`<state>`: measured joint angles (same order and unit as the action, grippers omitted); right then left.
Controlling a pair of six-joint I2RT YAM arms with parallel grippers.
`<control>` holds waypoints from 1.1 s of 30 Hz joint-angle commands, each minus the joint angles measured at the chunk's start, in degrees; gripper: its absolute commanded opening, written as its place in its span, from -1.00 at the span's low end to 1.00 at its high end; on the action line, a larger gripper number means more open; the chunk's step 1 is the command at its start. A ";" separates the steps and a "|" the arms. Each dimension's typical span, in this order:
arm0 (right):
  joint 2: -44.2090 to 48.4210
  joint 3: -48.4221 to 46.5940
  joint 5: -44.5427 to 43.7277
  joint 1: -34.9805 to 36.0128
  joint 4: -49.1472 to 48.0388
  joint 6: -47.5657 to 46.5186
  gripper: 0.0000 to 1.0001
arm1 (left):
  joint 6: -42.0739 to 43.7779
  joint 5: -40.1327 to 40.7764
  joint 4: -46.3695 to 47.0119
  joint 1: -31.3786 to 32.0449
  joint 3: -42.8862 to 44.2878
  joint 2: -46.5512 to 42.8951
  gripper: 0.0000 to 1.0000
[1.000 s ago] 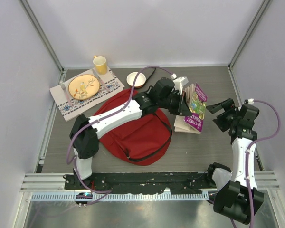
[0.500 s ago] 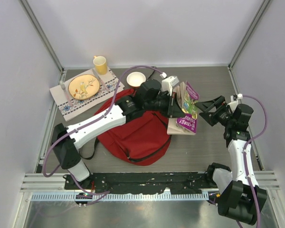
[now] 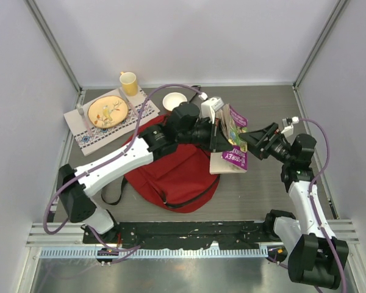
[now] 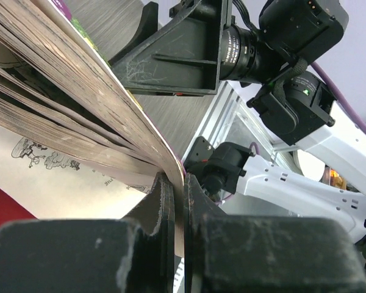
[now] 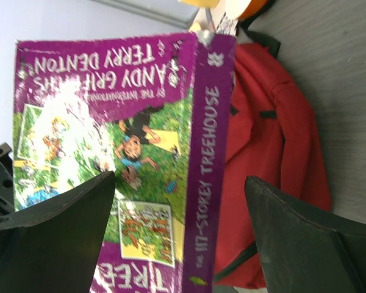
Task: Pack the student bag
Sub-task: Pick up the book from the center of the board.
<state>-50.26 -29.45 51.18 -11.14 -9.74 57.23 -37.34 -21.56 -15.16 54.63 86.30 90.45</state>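
Student bag [image 3: 177, 174] just beside left fingers [image 4: 163, 210], fingers pinching purple book [image 3: 233, 137]

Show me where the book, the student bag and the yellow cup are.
book [image 5: 140, 122]: right wrist view, on its illustrated purple cover.
student bag [image 3: 183, 174]: top external view, on bare red fabric.
yellow cup [image 3: 130, 85]: top external view, on its side wall.

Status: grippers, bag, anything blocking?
Copy: left gripper shut on book, book tilted up. Then right gripper open, facing its cover. And student bag flat on table, left arm across it.
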 commanded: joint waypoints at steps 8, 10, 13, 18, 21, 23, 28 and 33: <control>0.95 9.14 -1.25 10.87 -6.43 3.76 0.84 | -1.85 2.75 1.36 -0.23 -9.47 -11.26 -1.00; 0.87 10.37 -1.34 11.14 -6.70 3.76 0.84 | -3.26 2.75 2.23 -0.23 -13.86 -12.05 -1.00; 1.48 12.83 -1.08 12.98 -6.44 3.33 0.83 | -7.03 4.95 4.60 -0.23 -21.15 -13.63 -1.00; 3.06 15.39 -1.43 13.07 -2.31 0.43 0.83 | -13.01 9.34 9.79 -0.23 -33.27 -17.15 -1.00; 2.80 16.27 -1.87 13.07 -0.55 -1.15 0.83 | -14.42 11.62 9.45 -0.23 -36.72 -18.73 -1.00; 2.27 16.53 -2.05 13.16 0.33 -2.12 0.84 | -14.51 12.24 8.66 -0.23 -37.52 -19.00 -0.97; 1.13 16.27 -5.02 14.30 3.31 -5.45 0.84 | -13.72 13.48 6.90 -0.23 -37.44 -17.16 -0.87; 0.08 15.30 -8.81 15.09 8.68 -9.07 0.83 | -13.98 15.49 3.56 -0.23 -35.16 -12.69 -0.50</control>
<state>-49.54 -12.86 45.95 3.31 -4.58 52.66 -50.87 -9.37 -11.46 54.37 48.12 75.07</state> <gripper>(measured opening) 0.919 0.177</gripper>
